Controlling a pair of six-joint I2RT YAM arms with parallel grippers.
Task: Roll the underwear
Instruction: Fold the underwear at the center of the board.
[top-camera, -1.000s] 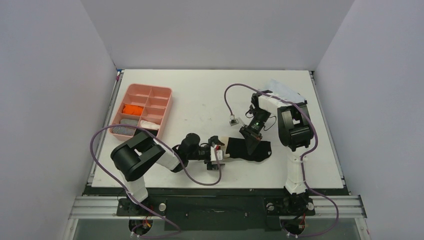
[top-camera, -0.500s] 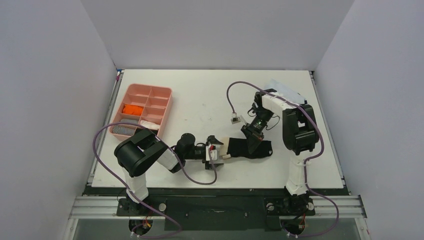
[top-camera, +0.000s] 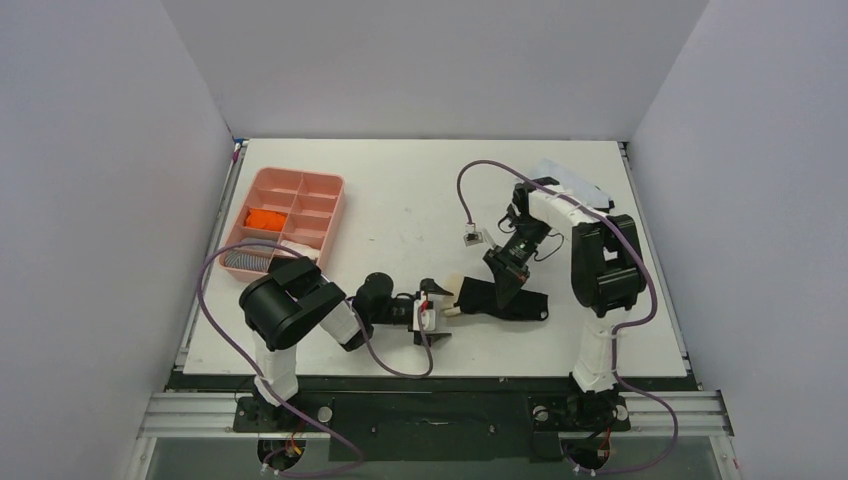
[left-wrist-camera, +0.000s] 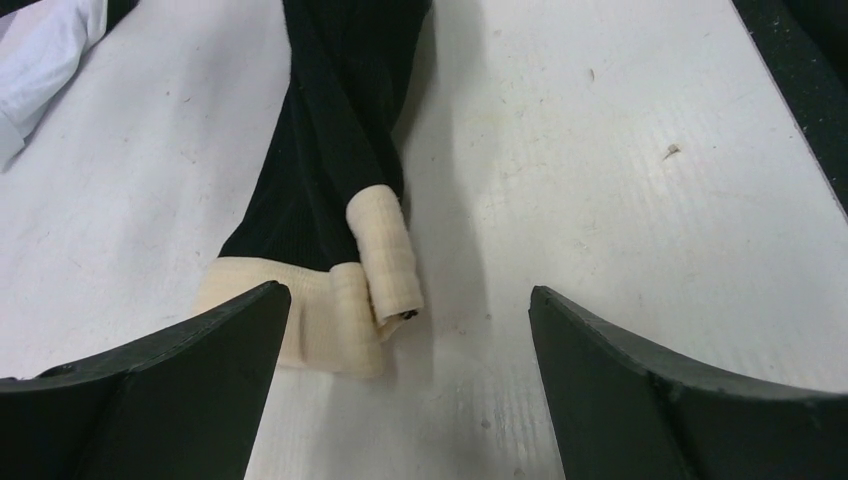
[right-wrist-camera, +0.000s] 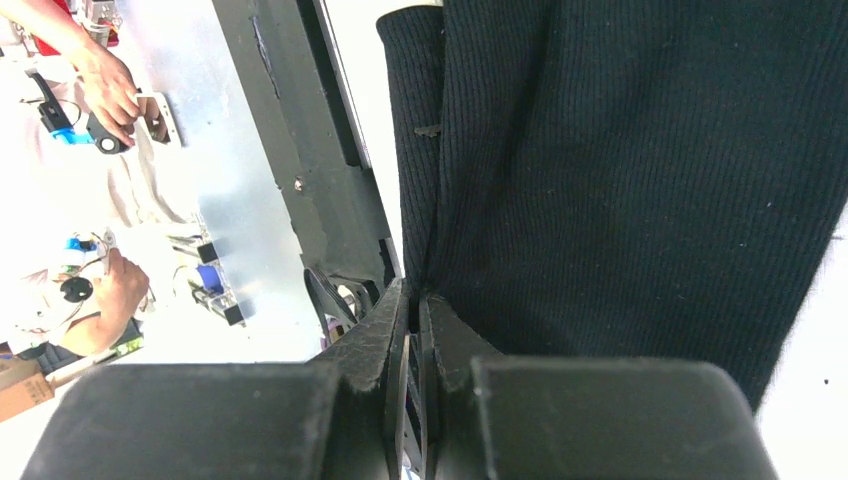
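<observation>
The black underwear (top-camera: 505, 298) lies stretched out near the table's front, its beige waistband (top-camera: 452, 300) at the left end. In the left wrist view the waistband (left-wrist-camera: 330, 320) is partly curled over and the black cloth (left-wrist-camera: 335, 130) runs away from it. My left gripper (top-camera: 431, 305) (left-wrist-camera: 408, 295) stands wide open just short of the waistband, with nothing between its fingers (left-wrist-camera: 150, 400). My right gripper (top-camera: 503, 284) (right-wrist-camera: 412, 292) is shut, pinching a fold of the black cloth (right-wrist-camera: 620, 170). The orange underwear (top-camera: 265, 217) sits in the pink tray (top-camera: 338, 200).
The tray at the left also holds a white roll (top-camera: 298, 247) and a grey striped item (top-camera: 243, 262). A white cloth (top-camera: 570, 182) (left-wrist-camera: 50, 50) lies at the back right. The right arm's cable (top-camera: 480, 175) loops above the table, its plug (top-camera: 467, 240) just behind the underwear.
The right gripper has risen slightly, and the black underwear lies much as it did before. The left arm's elbow swung right; its gripper stays open by the waistband.
</observation>
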